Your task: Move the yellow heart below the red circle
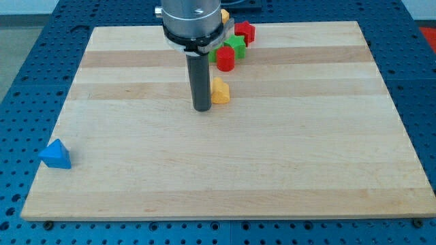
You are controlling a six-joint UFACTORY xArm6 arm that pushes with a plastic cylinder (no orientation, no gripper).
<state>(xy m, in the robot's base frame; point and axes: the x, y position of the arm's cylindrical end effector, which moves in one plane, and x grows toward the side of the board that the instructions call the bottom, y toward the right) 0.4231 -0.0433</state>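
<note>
The yellow heart (220, 90) lies on the wooden board (225, 163) near the top middle. The red circle (225, 58) stands just above it, with a small gap between them. My tip (202, 107) rests on the board right beside the yellow heart, at its left side, and seems to touch it. The rod partly hides the heart's left edge.
A green star (235, 45) sits next to the red circle at its upper right. A second red block (245, 31) lies further up and right. Another yellow block (225, 15) peeks out behind the arm. A blue triangle (56, 155) lies at the board's left edge.
</note>
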